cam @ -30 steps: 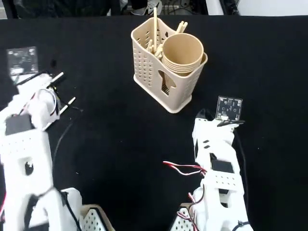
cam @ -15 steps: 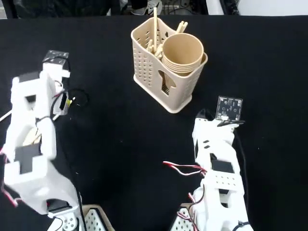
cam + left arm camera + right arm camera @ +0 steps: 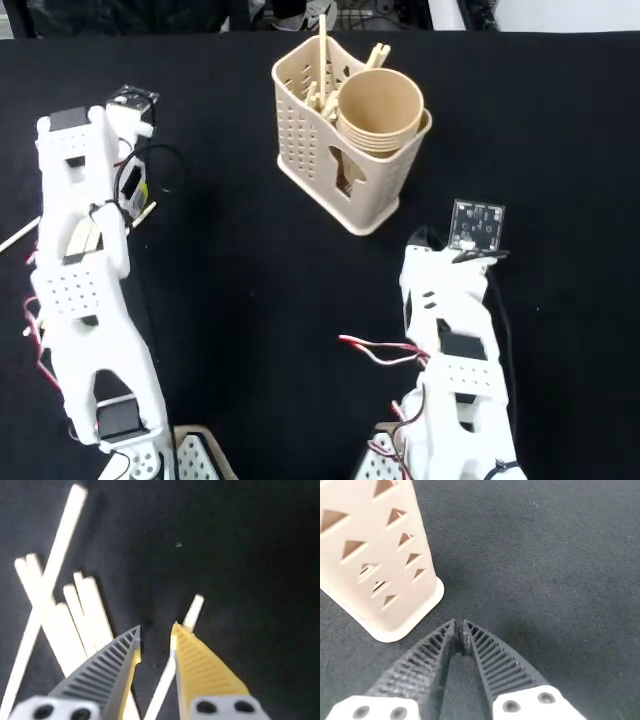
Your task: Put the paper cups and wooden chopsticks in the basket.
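The left gripper (image 3: pixel 155 628) has its fingers slightly parted and empty, low over one chopstick (image 3: pixel 193 611) that runs beneath the yellow finger. It would be better to centre the stick in the gap before pinching. The loose chopsticks (image 3: pixel 85 610), pale and flat, lie jumbled at the table's (image 3: pixel 250 300) 9 o'clock. The basket (image 3: pixel 300 150), paper cups (image 3: pixel 380 100) nested inside, stands at 12. The right gripper (image 3: pixel 458 628) is closed and empty.

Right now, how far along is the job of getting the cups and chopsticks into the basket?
Done: the stacked paper cups and several chopsticks stand in the basket. In hand: the left pincer is open over one loose chopstick. Left: that one and the other loose chopsticks beside it. The right pincer sits shut by the basket's base.
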You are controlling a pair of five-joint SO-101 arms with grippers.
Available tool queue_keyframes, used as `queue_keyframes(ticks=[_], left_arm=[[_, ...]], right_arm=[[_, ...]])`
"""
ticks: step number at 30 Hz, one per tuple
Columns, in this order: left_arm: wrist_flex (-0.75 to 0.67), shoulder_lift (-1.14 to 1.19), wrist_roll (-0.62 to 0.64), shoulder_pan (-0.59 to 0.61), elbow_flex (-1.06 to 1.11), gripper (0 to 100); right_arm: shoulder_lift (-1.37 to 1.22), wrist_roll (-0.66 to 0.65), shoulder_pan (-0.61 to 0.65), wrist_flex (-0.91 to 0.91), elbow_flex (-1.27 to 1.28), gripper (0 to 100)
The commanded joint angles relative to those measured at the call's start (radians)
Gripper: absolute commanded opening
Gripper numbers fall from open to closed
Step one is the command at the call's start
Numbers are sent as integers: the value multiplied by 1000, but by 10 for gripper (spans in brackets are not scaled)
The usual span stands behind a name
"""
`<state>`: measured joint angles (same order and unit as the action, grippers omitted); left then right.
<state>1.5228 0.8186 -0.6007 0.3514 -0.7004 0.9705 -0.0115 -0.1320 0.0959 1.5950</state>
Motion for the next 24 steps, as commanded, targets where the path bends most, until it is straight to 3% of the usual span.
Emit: queue_keyframes(ticks=[1,7,13,18,24], left_arm=[[166,104,-109,-15,-275,111],[235,264,-126,-7,-503,218],[238,296,-127,-12,-576,228],[238,187,-126,-13,-515,227],[238,25,-132,-41,-268,223]], right_arm=[[22,-8,9,-17,-2,15],[22,-8,9,-17,-2,15],[22,-8,9,-17,-2,15],[22,-8,9,-17,-2,15],[22,-8,9,-17,-2,15]])
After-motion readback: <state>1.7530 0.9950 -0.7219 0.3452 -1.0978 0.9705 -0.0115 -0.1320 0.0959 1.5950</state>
